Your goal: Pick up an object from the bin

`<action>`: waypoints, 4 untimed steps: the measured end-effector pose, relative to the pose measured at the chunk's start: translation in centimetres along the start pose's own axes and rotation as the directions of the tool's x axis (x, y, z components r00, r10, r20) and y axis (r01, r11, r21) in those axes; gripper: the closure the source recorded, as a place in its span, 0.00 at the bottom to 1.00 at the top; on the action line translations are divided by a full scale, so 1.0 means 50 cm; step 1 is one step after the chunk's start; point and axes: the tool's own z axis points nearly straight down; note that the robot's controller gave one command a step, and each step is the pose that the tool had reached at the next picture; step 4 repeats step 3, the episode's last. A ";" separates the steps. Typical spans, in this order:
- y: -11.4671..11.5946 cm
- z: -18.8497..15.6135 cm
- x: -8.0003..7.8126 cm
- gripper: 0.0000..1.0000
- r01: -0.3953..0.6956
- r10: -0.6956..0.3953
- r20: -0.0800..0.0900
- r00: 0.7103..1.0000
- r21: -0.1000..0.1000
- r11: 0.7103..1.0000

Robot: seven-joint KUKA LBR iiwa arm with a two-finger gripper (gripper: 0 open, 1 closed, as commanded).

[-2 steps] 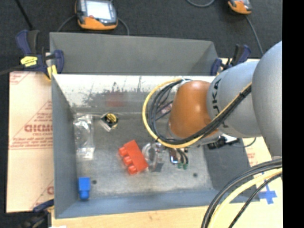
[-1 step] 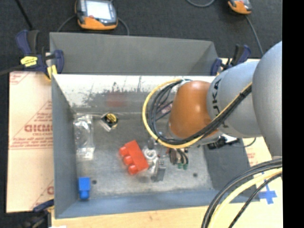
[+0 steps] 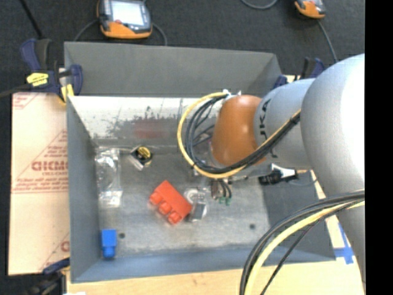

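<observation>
Grey metal bin [image 3: 245, 223], tool [image 3: 206, 196] (mostly hidden under the arm) beside orange-red brick [image 3: 168, 202], grip state untellable.

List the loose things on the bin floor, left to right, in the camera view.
clear plastic package and blue block → small black-and-yellow piece → red brick → small clear-and-grey item → small piece with green-tipped wires

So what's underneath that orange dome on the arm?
Just below the orange dome the gripper pokes out, close beside a red toy brick on the bin floor. Whatever lies on the floor straight beneath the dome and arm is covered.
</observation>
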 end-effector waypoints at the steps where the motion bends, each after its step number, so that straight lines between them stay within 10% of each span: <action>1: -0.001 -0.004 0.000 1.00 0.005 -0.005 0.001 1.000 0.001 1.000; 3: -0.028 -0.271 -0.047 1.00 0.038 -0.038 0.009 0.999 0.000 0.999; 4: -0.028 -0.271 -0.047 1.00 0.038 -0.038 0.009 0.999 0.000 0.999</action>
